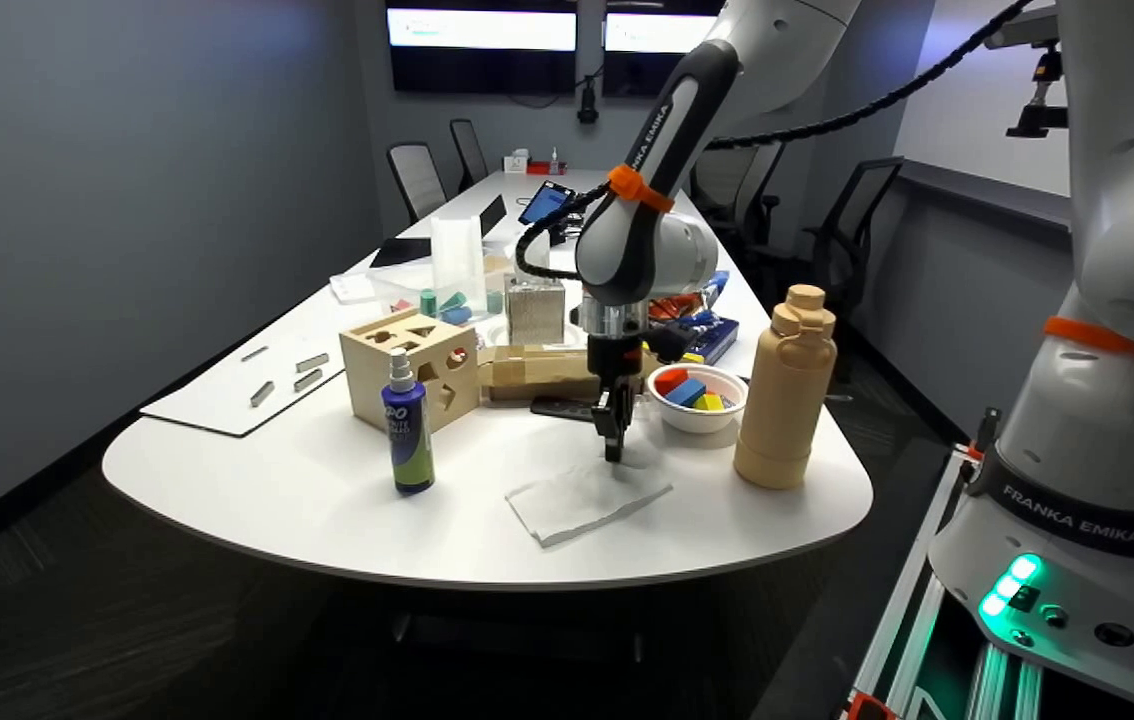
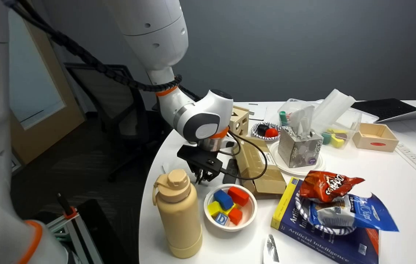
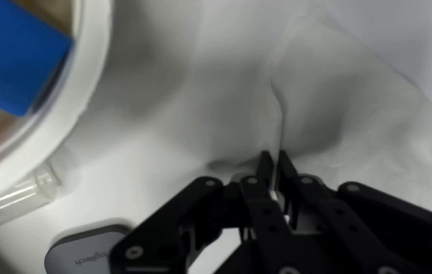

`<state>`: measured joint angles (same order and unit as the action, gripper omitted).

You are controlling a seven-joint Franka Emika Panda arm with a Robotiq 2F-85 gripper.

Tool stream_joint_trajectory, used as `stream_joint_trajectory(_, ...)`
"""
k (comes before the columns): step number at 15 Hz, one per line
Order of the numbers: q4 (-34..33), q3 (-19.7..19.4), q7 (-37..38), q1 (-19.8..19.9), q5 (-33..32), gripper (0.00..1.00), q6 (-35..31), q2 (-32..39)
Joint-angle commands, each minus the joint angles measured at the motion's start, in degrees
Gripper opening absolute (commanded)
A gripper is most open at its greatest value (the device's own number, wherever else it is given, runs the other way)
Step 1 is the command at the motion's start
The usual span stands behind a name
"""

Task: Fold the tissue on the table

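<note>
The white tissue lies on the white table near its rounded front end, with creases and a loose front edge. My gripper points down at the tissue's far side. In the wrist view, the fingertips of my gripper are closed on a thin raised fold of the tissue. The sheet spreads to both sides of the fingers, and its right part lies flat with soft wrinkles. In an exterior view the gripper is partly hidden, and the tissue is mostly hidden behind the tan bottle and the arm.
A white bowl of coloured blocks stands close beside the gripper. A tan bottle stands beyond it. A spray bottle, a wooden shape box, a cardboard box and a dark remote are nearby.
</note>
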<state>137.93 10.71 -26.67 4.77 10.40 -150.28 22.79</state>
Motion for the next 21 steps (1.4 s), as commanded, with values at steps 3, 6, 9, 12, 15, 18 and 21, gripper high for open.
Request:
stream_joint_trajectory(3,0.7,-4.5,13.1,-6.6,-9.9,0.01,0.5,-4.0)
stream_joint_trajectory(6,0.4,-7.7,21.9,-11.2,-17.5,0.01,1.2,-5.1)
stream_joint_trajectory(9,-0.2,-10.0,30.0,-15.2,-24.3,0.01,2.4,-6.1)
stream_joint_trajectory(12,-1.3,-11.6,38.3,-19.2,-31.2,0.01,5.7,-6.7)
stream_joint_trajectory(15,-2.7,-10.3,42.6,-21.0,-34.1,0.01,9.9,-7.1)
stream_joint_trajectory(18,-4.3,-8.7,44.5,-22.3,-34.9,0.01,14.2,-7.6)
stream_joint_trajectory(21,-6.0,-7.5,47.0,-23.7,-37.0,0.01,18.1,-7.7)
